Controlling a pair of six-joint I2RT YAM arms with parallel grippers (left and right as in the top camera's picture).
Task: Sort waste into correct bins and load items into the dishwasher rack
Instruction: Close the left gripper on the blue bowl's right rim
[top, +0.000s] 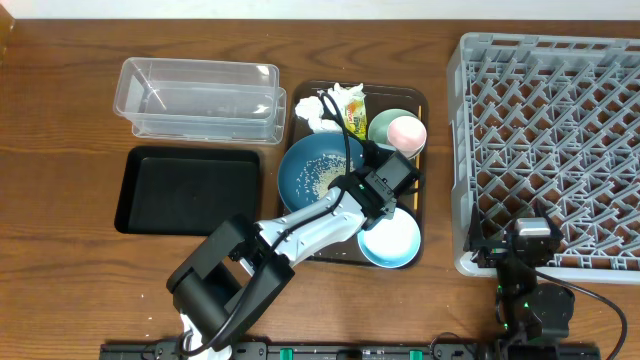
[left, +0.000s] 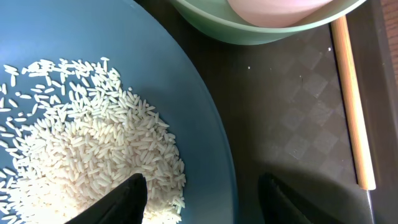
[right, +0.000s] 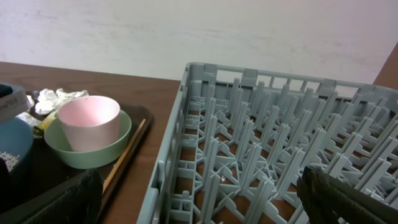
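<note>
- Judged step: grip the dark-blue bowl (left: 124, 37) by its rim. Close squarely and lift level so the rice (left: 87, 143) does not spill.
- The left pincer (left: 202, 194) is spread astride that rim, one finger over the rice inside and the other outside above the brown tray (left: 280, 112).
- The right pincer (right: 199, 193), spread wide, hangs at the dishwasher rack (right: 261, 124).
</note>
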